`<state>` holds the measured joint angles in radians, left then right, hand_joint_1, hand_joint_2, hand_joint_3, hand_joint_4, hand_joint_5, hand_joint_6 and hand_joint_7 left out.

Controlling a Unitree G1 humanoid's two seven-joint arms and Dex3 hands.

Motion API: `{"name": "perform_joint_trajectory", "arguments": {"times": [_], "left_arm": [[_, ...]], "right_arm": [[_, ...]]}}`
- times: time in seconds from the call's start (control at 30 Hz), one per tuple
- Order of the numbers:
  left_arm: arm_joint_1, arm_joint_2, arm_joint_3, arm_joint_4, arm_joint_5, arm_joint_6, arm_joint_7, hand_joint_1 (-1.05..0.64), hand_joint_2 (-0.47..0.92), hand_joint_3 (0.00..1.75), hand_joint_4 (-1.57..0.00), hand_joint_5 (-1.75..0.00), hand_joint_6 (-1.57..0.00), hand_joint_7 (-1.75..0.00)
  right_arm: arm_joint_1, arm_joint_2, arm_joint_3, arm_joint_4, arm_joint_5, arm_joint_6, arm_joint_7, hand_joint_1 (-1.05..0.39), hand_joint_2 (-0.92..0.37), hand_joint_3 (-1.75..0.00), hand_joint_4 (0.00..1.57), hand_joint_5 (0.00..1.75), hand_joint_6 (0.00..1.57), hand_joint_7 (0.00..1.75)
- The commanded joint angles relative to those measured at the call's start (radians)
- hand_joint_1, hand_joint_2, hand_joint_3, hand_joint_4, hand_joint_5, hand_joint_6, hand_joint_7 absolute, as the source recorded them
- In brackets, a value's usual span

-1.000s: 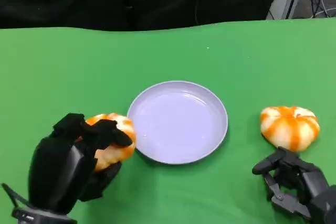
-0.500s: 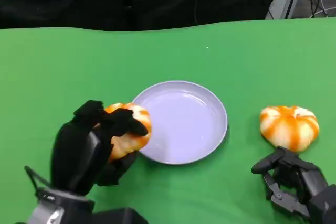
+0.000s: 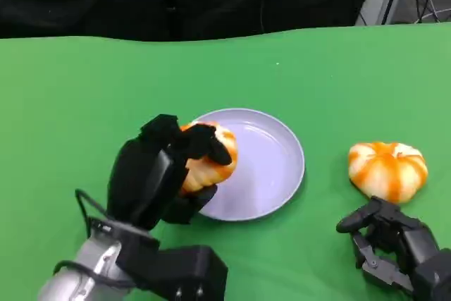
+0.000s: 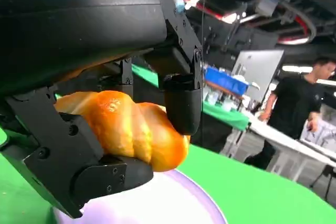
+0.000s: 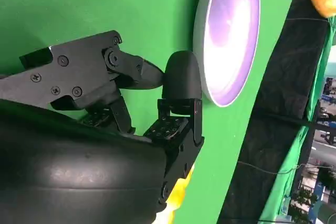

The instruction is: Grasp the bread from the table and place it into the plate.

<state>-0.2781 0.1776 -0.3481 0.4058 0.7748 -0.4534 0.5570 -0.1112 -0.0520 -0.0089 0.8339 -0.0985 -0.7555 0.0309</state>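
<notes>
Black fingers (image 3: 204, 142) are wrapped over the top of the bread (image 3: 206, 160), thumb tucked beneath, and the left hand (image 3: 158, 170) has that loaf firmly held above the near-left rim of the plate (image 3: 271, 167). In the left wrist view the bread (image 4: 126, 132) is a glossy, golden-orange twist with pale cream seams, plump and ridged like a little pumpkin, clamped between hard matte finger pads (image 4: 181, 100) with the plate's smooth lilac surface (image 4: 173, 203) just below it. The plate is round, shallow, with a raised lip and a plastic-looking sheen. It sits on a flat green cloth-covered table (image 3: 70, 103). To the right of the plate, well apart from it, a second bread (image 3: 387, 168) lies on the cloth, same orange-and-white stripes. Just on the near side of that one, the right hand (image 3: 391, 241) sits low with its fingers curled and closed together, holding nothing. Part of the held loaf is hidden by the fingers, and the right hand is cut off at the frame's edge. Behind the table, a person (image 4: 291, 114) stands blurred.
</notes>
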Motion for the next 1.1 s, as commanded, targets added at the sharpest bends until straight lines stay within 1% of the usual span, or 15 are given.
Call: {"name": "perform_joint_trajectory", "arguments": {"times": [0.03, 0.1, 0.13, 0.2, 0.37, 0.5, 0.57, 0.73, 0.77, 0.83, 0.9, 1.0, 1.03, 1.07, 1.1], "left_arm": [[-0.047, -0.008, -0.006, 0.027, -0.027, 0.026, -0.052, -0.05, 0.49, 1.07, -0.75, -1.75, -0.75, -1.44], [-0.063, -0.016, -0.007, 0.044, -0.038, 0.03, -0.07, -0.05, 0.49, 1.06, -0.75, -1.75, -0.75, -1.44], [-0.08, -0.025, -0.01, 0.062, -0.05, 0.029, -0.085, -0.05, 0.53, 0.94, -0.75, -1.75, -0.75, -1.42], [-0.101, -0.035, -0.014, 0.084, -0.065, 0.025, -0.102, -0.06, 0.57, 0.84, -0.76, -1.75, -0.75, -1.42], [-0.152, -0.054, -0.039, 0.142, -0.056, 0.028, -0.104, -0.06, 0.58, 0.79, -0.75, -1.75, -0.75, -1.42], [-0.231, -0.077, -0.064, 0.278, -0.059, 0.01, -0.097, -0.07, 0.63, 0.74, -0.73, -1.75, -0.7, -1.47], [-0.251, -0.084, -0.07, 0.316, -0.064, 0.008, -0.096, -0.07, 0.66, 0.7, -0.73, -1.75, -0.69, -1.48], [-0.325, -0.108, -0.102, 0.433, -0.046, 0.028, -0.089, -0.09, 0.68, 0.66, -0.72, -1.75, -0.68, -1.47], [-0.34, -0.113, -0.109, 0.458, -0.043, 0.028, -0.087, -0.09, 0.72, 0.53, -0.7, -1.75, -0.67, -1.45], [-0.366, -0.13, -0.111, 0.51, -0.061, 0.028, -0.105, -0.09, 0.79, 0.37, -0.68, -1.75, -0.67, -1.43], [-0.382, -0.139, -0.11, 0.547, -0.08, 0.024, -0.122, -0.08, 0.83, 0.28, -0.65, -1.75, -0.67, -1.4], [-0.4, -0.142, -0.112, 0.59, -0.099, 0.007, -0.141, -0.06, 0.88, 0.11, -0.6, -1.69, -0.74, -1.13], [-0.403, -0.143, -0.11, 0.599, -0.106, 0.007, -0.151, -0.07, 0.89, 0.07, -0.62, -1.56, -0.79, -0.92], [-0.406, -0.145, -0.11, 0.606, -0.111, 0.008, -0.16, -0.09, 0.91, 0.04, -0.64, -1.39, -0.87, -0.64], [-0.407, -0.145, -0.111, 0.61, -0.116, 0.009, -0.165, -0.1, 0.91, 0.03, -0.65, -1.29, -0.92, -0.47]], "right_arm": [[0.009, -0.007, 0.005, -0.008, -0.01, 0.013, -0.017, -0.16, -0.81, -0.68, 0.68, 1.75, 0.74, 1.26], [0.009, -0.008, 0.01, -0.007, -0.015, 0.011, -0.022, -0.16, -0.81, -0.68, 0.68, 1.75, 0.74, 1.26], [0.01, -0.007, 0.012, -0.006, -0.019, 0.008, -0.026, -0.16, -0.81, -0.68, 0.68, 1.75, 0.74, 1.26], [0.011, -0.007, 0.016, -0.005, -0.022, 0.005, -0.031, -0.16, -0.81, -0.68, 0.68, 1.75, 0.73, 1.26], [0.012, -0.007, 0.021, -0.003, -0.017, 0.003, -0.035, -0.17, -0.83, -0.67, 0.69, 1.75, 0.73, 1.27], [0.014, -0.003, 0.025, -0.006, -0.016, 0.004, -0.035, -0.17, -0.83, -0.67, 0.71, 1.75, 0.73, 1.28], [0.013, -0.003, 0.026, -0.002, -0.018, -0.002, -0.037, -0.16, -0.83, -0.67, 0.72, 1.75, 0.73, 1.28], [0.015, -0.002, 0.03, -0.008, -0.019, 0.003, -0.039, -0.16, -0.83, -0.67, 0.72, 1.75, 0.73, 1.29], [0.015, -0.001, 0.03, -0.008, -0.018, 0.004, -0.039, -0.16, -0.83, -0.67, 0.72, 1.75, 0.73, 1.29], [0.013, -0.002, 0.032, -0.006, -0.022, 0.001, -0.044, -0.16, -0.83, -0.66, 0.72, 1.75, 0.73, 1.28], [0.013, -0.005, 0.035, -0.005, -0.035, -0.002, -0.058, -0.17, -0.83, -0.66, 0.72, 1.75, 0.73, 1.27], [0.015, -0.002, 0.034, -0.01, -0.034, 0.004, -0.058, -0.18, -0.84, -0.64, 0.72, 1.75, 0.74, 1.25], [0.016, 0.0, 0.033, -0.013, -0.029, 0.008, -0.055, -0.18, -0.84, -0.64, 0.72, 1.75, 0.74, 1.25], [0.017, 0.001, 0.033, -0.013, -0.028, 0.008, -0.055, -0.17, -0.84, -0.64, 0.72, 1.75, 0.74, 1.25], [0.018, 0.001, 0.033, -0.014, -0.028, 0.008, -0.055, -0.17, -0.84, -0.64, 0.72, 1.75, 0.75, 1.25]]}}
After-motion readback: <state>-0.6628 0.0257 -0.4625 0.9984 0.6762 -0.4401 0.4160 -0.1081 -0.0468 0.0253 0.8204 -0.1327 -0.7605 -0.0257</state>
